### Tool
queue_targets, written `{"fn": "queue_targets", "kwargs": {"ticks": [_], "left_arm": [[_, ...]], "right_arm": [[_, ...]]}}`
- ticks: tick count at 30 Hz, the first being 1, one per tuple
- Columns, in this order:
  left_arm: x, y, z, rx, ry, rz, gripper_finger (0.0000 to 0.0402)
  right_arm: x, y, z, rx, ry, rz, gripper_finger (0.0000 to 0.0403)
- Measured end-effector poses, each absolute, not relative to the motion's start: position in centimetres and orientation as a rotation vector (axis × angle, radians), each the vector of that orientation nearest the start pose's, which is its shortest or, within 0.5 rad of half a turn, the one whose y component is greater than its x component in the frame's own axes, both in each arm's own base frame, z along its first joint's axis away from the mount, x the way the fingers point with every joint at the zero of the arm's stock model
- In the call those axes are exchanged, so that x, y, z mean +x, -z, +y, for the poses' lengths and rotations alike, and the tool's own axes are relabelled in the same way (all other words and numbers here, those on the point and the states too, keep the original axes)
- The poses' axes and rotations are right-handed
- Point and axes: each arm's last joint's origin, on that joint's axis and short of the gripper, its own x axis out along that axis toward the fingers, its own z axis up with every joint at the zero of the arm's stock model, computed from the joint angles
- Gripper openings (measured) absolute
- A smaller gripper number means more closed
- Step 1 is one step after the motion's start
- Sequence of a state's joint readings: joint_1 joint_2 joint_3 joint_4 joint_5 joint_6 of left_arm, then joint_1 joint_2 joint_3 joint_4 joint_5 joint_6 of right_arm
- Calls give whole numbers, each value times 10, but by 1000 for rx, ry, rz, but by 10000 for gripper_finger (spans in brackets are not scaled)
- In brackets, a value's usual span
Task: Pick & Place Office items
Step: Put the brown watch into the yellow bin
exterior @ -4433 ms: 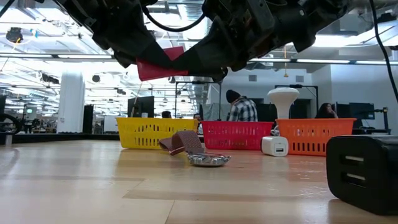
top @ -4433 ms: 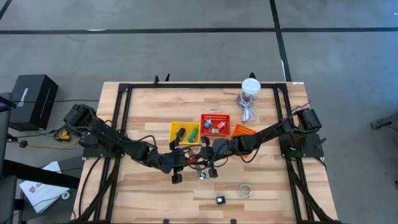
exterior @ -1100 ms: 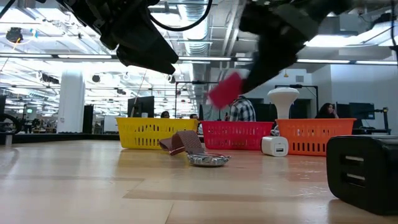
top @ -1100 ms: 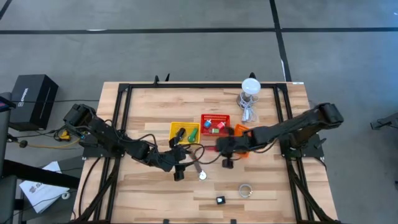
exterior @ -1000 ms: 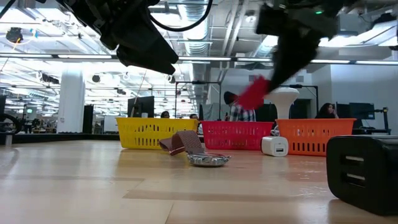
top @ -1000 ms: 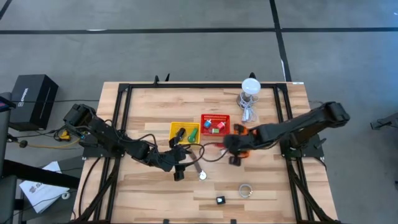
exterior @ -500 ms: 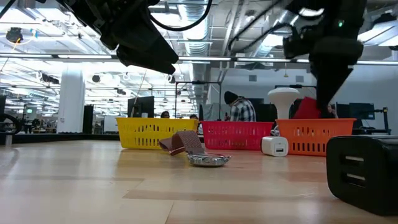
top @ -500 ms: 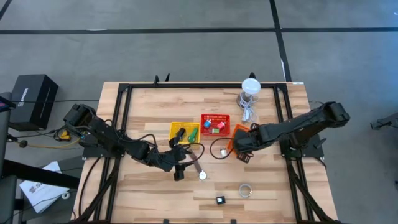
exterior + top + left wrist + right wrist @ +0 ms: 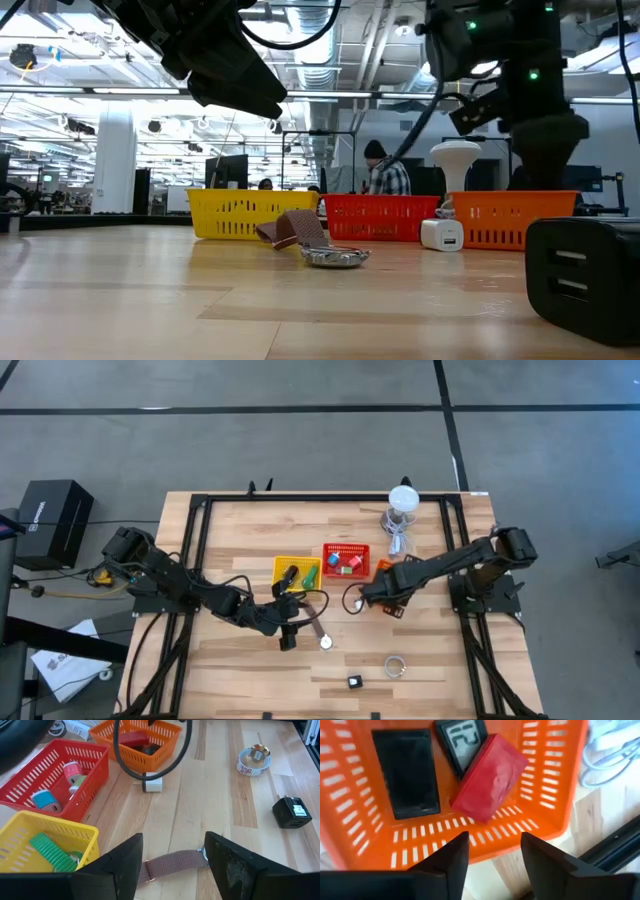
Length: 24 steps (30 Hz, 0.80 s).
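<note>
A red block (image 9: 490, 777) lies in the orange basket (image 9: 365, 840), tilted, its far end resting on a small black display unit (image 9: 465, 735), beside a flat black item (image 9: 405, 772). My right gripper (image 9: 494, 840) hovers open just above the basket's near wall (image 9: 385, 598) and touches nothing. My left gripper (image 9: 172, 845) hangs open over a brown watch strap lying on the table (image 9: 288, 632). The yellow basket (image 9: 30, 832) holds a green item (image 9: 50, 852). In the red basket (image 9: 45, 765) lie small coloured items.
A white charger (image 9: 152, 784) lies in front of the orange basket. A tape ring (image 9: 254, 759) and a black adapter (image 9: 290, 812) sit toward the near right. A white-topped object with coiled cable (image 9: 402, 510) stands at the far edge.
My right gripper has carried the red block toward the table's right edge, from beside the red basket to over the orange basket, and lowered it there. It has let go: the block now lies in the basket.
</note>
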<state>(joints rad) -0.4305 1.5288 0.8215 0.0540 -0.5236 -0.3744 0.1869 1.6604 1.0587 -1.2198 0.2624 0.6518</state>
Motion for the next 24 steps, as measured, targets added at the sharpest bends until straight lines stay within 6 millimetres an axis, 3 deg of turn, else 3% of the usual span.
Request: {"fn": "queue_targets", "kwargs": {"ticks": [9, 16, 19, 24], "left_arm": [[286, -198, -116, -66, -194, 545, 204], [286, -193, -116, 12, -180, 581, 192], [289, -183, -118, 95, -140, 619, 186], [295, -151, -123, 244, -64, 725, 176]], "right_arm": [[250, -227, 47, 21, 478, 1532, 195], [230, -269, 46, -55, 516, 1171, 179], [223, -269, 48, -17, 358, 991, 165], [210, -241, 48, -27, 24, 734, 144]]}}
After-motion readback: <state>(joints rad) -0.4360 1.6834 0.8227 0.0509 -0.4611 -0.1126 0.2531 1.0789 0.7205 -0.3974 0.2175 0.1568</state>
